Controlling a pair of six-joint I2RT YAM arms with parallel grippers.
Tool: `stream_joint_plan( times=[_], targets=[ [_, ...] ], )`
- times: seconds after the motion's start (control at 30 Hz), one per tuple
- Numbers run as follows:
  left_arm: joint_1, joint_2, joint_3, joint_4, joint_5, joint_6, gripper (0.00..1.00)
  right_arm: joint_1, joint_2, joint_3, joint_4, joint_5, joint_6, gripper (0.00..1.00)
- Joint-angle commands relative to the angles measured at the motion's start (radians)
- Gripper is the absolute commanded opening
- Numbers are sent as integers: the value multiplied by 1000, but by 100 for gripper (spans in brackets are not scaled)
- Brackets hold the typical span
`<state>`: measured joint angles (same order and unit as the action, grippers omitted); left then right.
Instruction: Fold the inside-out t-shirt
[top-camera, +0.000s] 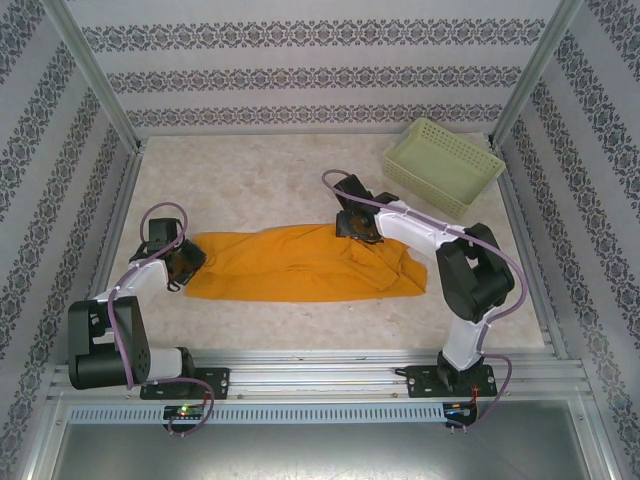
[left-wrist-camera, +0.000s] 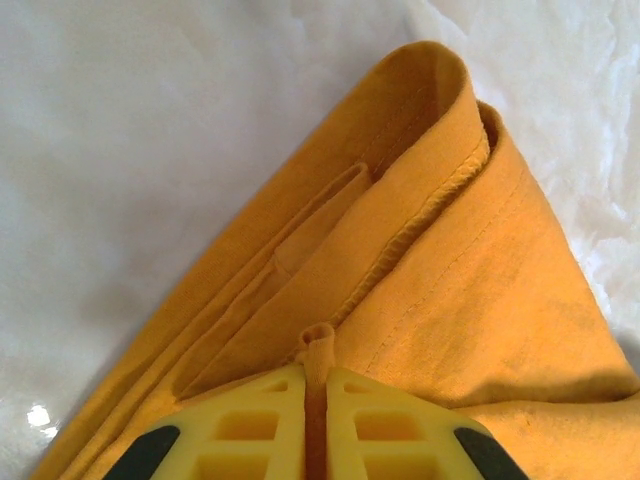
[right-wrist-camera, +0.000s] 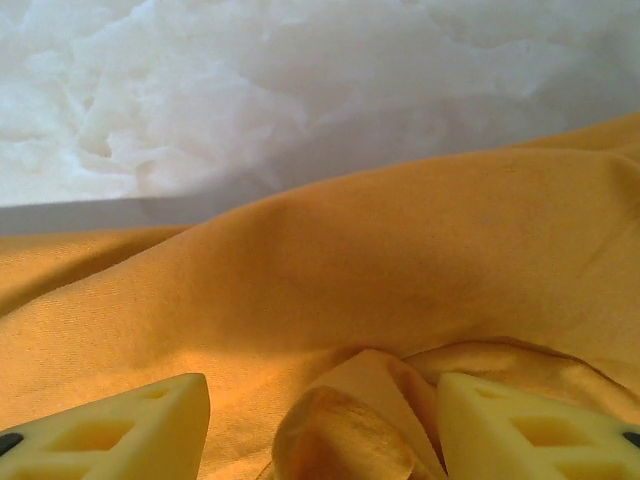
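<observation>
- Counter (top-camera: 250, 180): pale, marbled.
- Inside-out t-shirt (top-camera: 290, 265): orange, bunched lengthwise mid-counter, between the arms.
- Basket (top-camera: 442, 165): green, far right corner, well apart from the shirt.
- Left gripper (left-wrist-camera: 316, 385): clenched on a pinch of shirt fabric, left end.
- Right gripper (right-wrist-camera: 320, 425): released, a raised fabric fold between its jaws.

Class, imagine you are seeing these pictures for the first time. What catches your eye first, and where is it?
The orange-yellow t-shirt stands out first, lying in a long band across the middle of the pale table. The left gripper is pinched shut on a fold at its left end, while the right gripper stands open around a bunched fold further right. A pale green basket sits in the far right corner.
</observation>
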<state>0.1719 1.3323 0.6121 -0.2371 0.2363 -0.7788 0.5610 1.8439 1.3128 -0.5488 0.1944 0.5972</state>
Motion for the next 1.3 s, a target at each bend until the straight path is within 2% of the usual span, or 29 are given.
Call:
stream_joint_plan(
  times=[0.0,0.07,0.17,0.27,0.33,0.5,0.63,0.8,0.93,1.27],
  targets=[
    [11,16,28,32,16,13,8,7,52,57,-90,42,-1,61],
    [11,16,29,29,18,12,5,6,67,68,-106,41,-2,57],
    [11,17,32,28,17,12,1,10,57,60,-105,38,-5,42],
    [11,22,43,26,21,10,0,4,33,66,-123,79,-13,13],
    [11,20,58,15,27,8,0,-8,-16,58,-135,127,-19,1],
    [11,7,141,-15,13,3,0,-90,-184,44,-80,148,-85,0],
    [11,33,259,-39,-43,-12,0,-167,-183,207,-74,98,-163,0],
    [11,143,431,-60,-108,-11,0,-220,-57,437,-59,27,-220,0],
    [11,283,582,-89,-146,17,0,-243,72,598,-56,34,-276,0],
    [9,591,864,-202,-86,114,0,-262,332,871,-100,-6,-356,0]
  ],
)
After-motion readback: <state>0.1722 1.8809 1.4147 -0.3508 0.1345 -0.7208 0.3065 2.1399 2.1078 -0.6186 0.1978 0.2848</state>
